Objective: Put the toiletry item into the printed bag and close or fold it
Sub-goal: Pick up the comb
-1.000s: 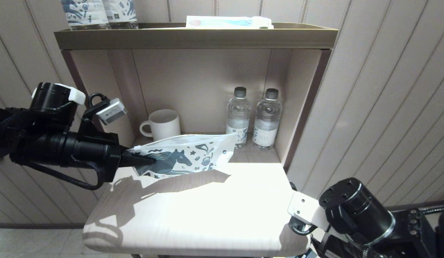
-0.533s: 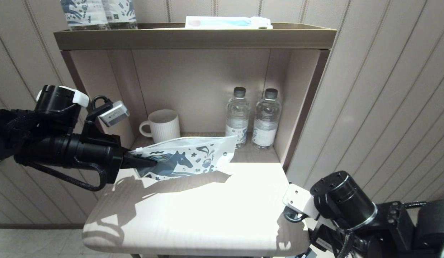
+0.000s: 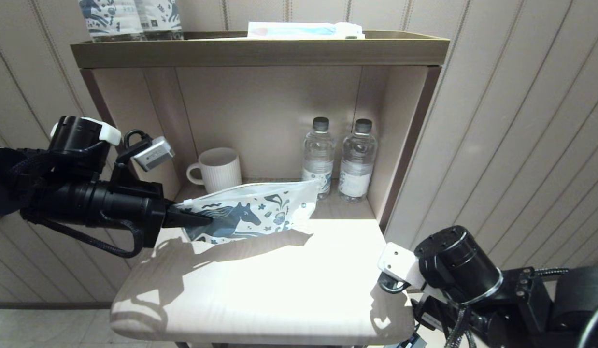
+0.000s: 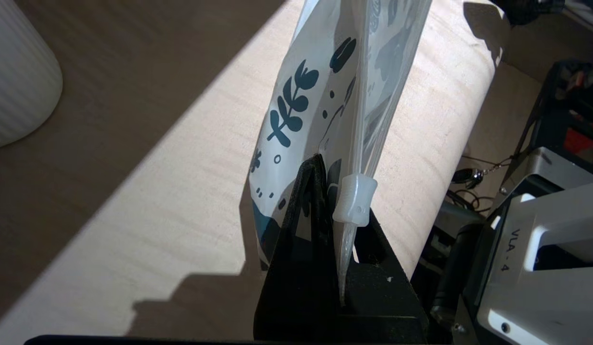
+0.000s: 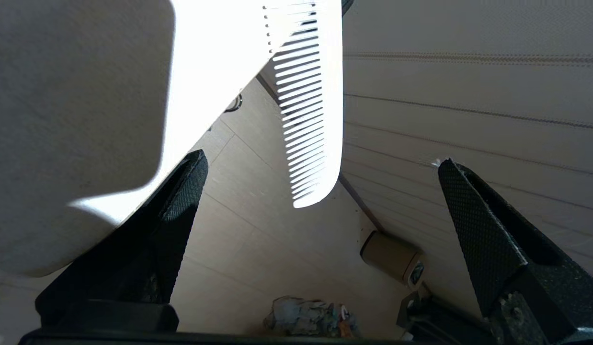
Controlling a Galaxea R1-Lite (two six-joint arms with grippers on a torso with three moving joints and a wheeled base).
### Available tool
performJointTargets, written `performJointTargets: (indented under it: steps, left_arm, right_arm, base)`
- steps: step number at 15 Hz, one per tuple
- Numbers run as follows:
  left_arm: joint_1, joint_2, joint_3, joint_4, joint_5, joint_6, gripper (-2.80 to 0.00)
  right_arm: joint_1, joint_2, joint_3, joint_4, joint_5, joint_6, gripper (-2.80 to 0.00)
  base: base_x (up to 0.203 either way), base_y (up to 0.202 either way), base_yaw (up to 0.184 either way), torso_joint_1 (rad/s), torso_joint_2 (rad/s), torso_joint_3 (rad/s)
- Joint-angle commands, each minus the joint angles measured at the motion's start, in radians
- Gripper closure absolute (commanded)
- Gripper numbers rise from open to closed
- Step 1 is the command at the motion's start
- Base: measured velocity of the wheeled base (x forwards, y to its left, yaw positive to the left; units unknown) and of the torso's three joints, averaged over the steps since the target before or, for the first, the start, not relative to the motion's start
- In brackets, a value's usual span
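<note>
Left gripper (image 3: 195, 220) clamps the bag (image 3: 260, 210), mid-left of frame.
Right gripper (image 5: 320, 191), lower right, spread wide and empty below the comb (image 5: 308, 120).

glossy plastic bag (image 3: 260, 212), white plastic comb (image 5: 308, 110) — matt pale wood-grain shelf (image 3: 260, 290).

Right hand (image 5: 320, 165) open w/ comb (image 5: 311, 120) overhanging tabletop (image 5: 76, 120).

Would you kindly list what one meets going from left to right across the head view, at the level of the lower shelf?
Left gripper → white mug → printed bag → first water bottle → second water bottle.
</note>
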Motion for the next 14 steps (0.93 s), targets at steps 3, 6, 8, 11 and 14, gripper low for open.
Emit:
performJointTargets:
  steps: [3,6,8,11,14]
  left_arm:
    - [0.000,0.002,-0.001,0.001,-0.014,0.003,0.00]
    - [0.000,0.002,-0.001,0.001,-0.014,0.004,0.00]
    - [0.000,0.005,0.000,-0.014,-0.017,0.003,0.00]
    - [-0.001,0.027,0.014,-0.054,-0.015,0.004,0.00]
    - [-0.001,0.037,0.014,-0.065,-0.015,0.006,0.00]
  right_arm:
    - [0.026,-0.062,0.020,0.000,0.006,-0.027,-2.80]
    - [0.019,-0.080,0.035,0.016,0.008,-0.047,-2.80]
    - [0.020,-0.085,0.045,0.021,0.009,-0.069,-2.80]
    - [0.004,-0.120,0.033,0.085,0.003,-0.105,-2.80]
    - [-0.036,-0.170,-0.015,0.250,-0.044,-0.160,-2.80]
  base:
    - [0.000,0.000,0.000,0.000,0.00,0.000]
    - [0.000,0.000,0.000,0.000,0.00,0.000]
    - [0.000,0.000,0.000,0.000,0.00,0.000]
    - [0.000,0.000,0.000,0.000,0.00,0.000]
    - [0.000,0.000,0.000,0.000,0.00,0.000]
